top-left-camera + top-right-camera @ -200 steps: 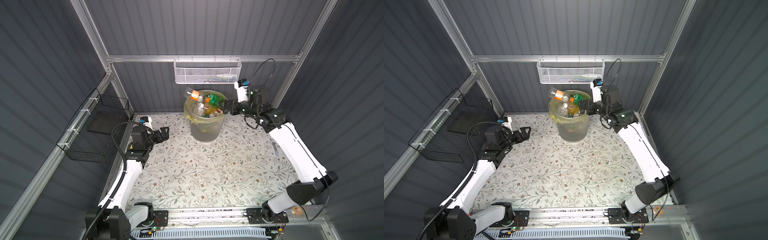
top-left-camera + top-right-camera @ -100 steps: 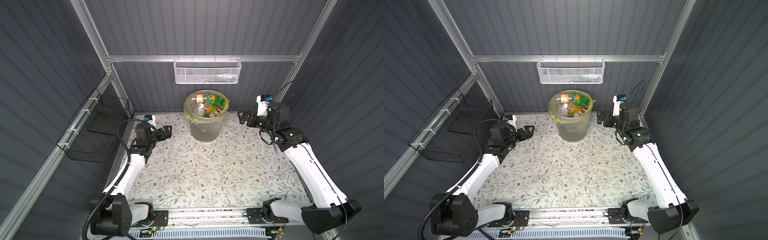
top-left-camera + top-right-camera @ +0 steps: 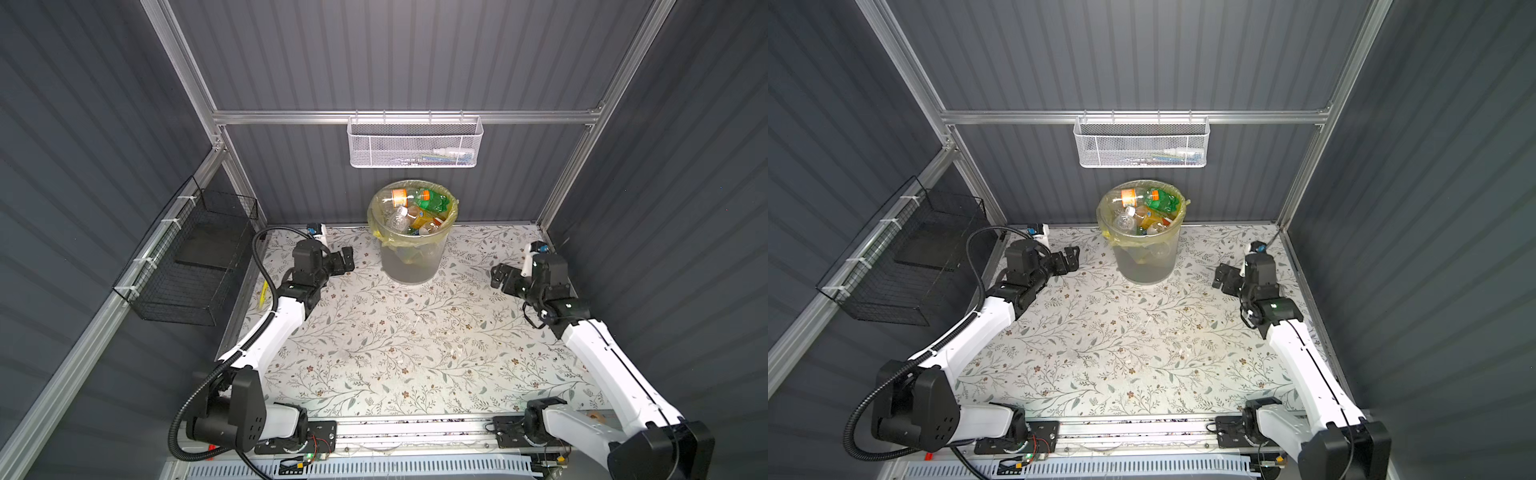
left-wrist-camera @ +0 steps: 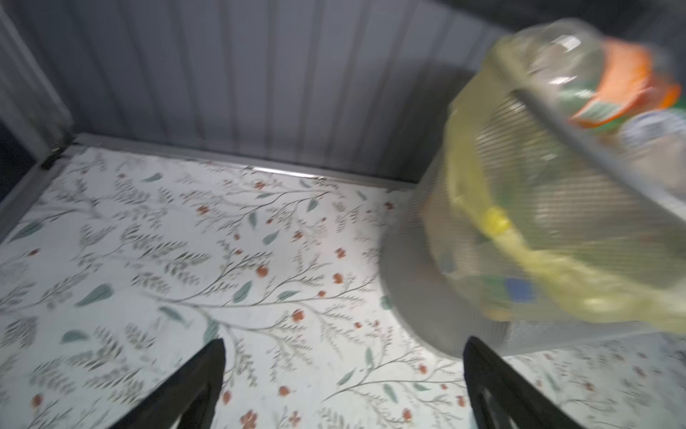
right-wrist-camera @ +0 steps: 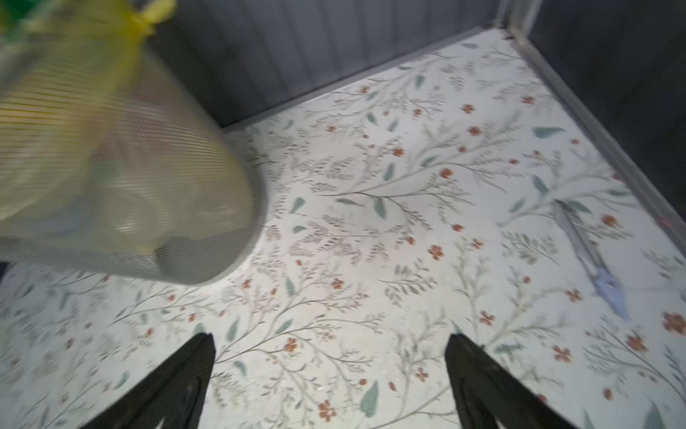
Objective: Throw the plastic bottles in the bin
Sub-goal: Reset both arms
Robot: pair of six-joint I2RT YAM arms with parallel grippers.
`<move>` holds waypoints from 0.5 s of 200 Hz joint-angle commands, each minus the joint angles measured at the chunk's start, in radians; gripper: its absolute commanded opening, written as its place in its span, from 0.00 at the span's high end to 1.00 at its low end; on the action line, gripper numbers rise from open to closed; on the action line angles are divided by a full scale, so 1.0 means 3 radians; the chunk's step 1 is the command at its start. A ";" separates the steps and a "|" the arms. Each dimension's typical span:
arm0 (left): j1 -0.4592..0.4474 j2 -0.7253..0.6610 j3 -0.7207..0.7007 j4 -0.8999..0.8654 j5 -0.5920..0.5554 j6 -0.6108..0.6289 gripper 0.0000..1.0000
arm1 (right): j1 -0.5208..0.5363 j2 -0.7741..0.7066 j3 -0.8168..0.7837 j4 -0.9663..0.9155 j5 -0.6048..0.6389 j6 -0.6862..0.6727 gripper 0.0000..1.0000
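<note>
Back from the bin [image 3: 411, 262] has come the right gripper [image 3: 498, 277]: 1 second ago it reached over the rim, and now it hangs low to the bin's right, jaws spread wide and empty. Meanwhile the left gripper [image 3: 347, 259] has shifted little. It hovers to the bin's left, likewise agape with nothing between its fingers, as both wrist views confirm. A clear bottle that lay across the rim has settled into the heap.

The plastic bottles [image 3: 415, 212] fill the bin to its brim, and none shows on the floral mat [image 3: 395, 332] around it. That fullness is the hazard: the 2 topmost bottles, 1 green and 1 clear with an orange label, lie level with the rim, so a knock from either arm could roll them out. Above the bin, the white mesh basket [image 3: 415, 145] holds a few small items too faint to name. What the black wire basket [image 3: 195, 257], well left of the bin, holds I cannot tell.
</note>
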 commanded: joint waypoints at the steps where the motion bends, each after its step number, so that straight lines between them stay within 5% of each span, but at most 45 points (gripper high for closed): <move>1: 0.0033 0.0019 -0.0339 0.0200 -0.0920 0.0166 0.00 | -0.0183 -0.0179 -0.0511 0.0907 0.0596 -0.0004 0.01; 40: 0.0054 0.0001 -0.0966 0.0945 -0.1655 0.0458 0.00 | -0.0308 0.0041 -0.1244 0.2342 0.1247 -0.0456 0.01; 92: 0.0117 0.0452 -0.1657 0.2480 -0.1770 0.0858 0.00 | -0.0371 0.1120 -0.1949 0.4715 0.0912 -0.0871 0.01; 100: 0.0155 0.0580 -0.1757 0.2809 -0.1678 0.0896 0.00 | -0.0373 0.1137 -0.1957 0.4717 0.0777 -0.0912 0.01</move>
